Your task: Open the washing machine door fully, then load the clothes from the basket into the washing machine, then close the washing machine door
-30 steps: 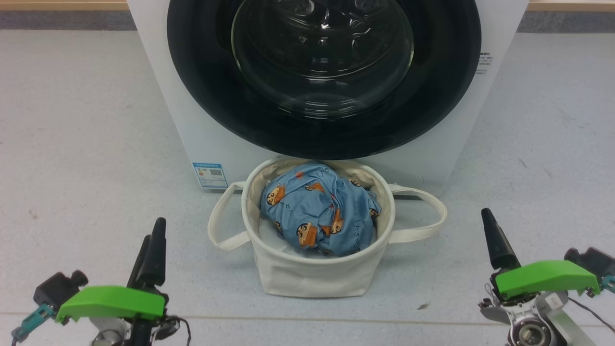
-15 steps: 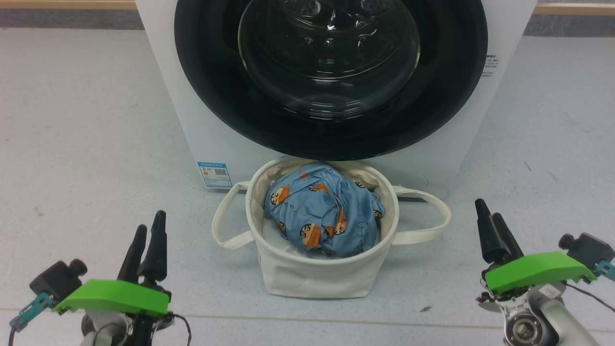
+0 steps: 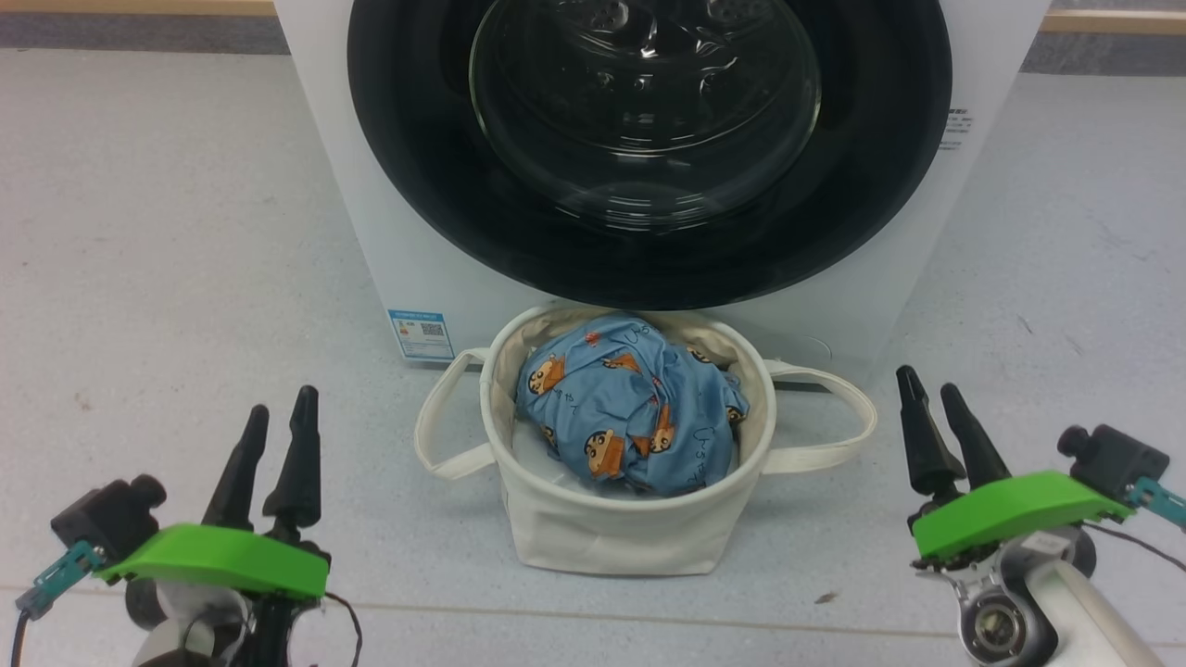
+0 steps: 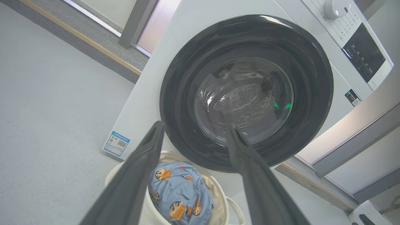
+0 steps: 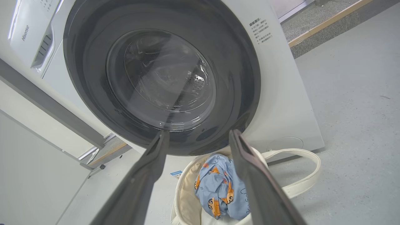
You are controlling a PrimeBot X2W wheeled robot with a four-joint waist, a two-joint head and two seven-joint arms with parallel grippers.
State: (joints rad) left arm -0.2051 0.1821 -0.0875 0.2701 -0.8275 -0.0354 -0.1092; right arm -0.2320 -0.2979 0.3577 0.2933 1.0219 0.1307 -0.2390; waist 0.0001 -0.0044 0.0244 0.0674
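The white washing machine stands straight ahead, and the washing machine door, black-rimmed with a bulging glass centre, lies flat against its front. Right below it on the floor sits the cream basket holding the light blue clothes with cartoon prints. My left gripper hovers open at the lower left, well apart from the basket. My right gripper is open at the lower right, beside the basket's loop handle. Both wrist views look between empty spread fingers at the door.
A blue label sticker marks the machine's lower left corner. The control panel and dial sit along its top. Grey floor spreads on both sides, with a wooden skirting strip behind. A white panel stands to the machine's side.
Both grippers have crept forward toward the machine and turned, so each pair of fingers now shows apart. The head camera has shifted slightly. Basket, clothes and door lie unchanged.
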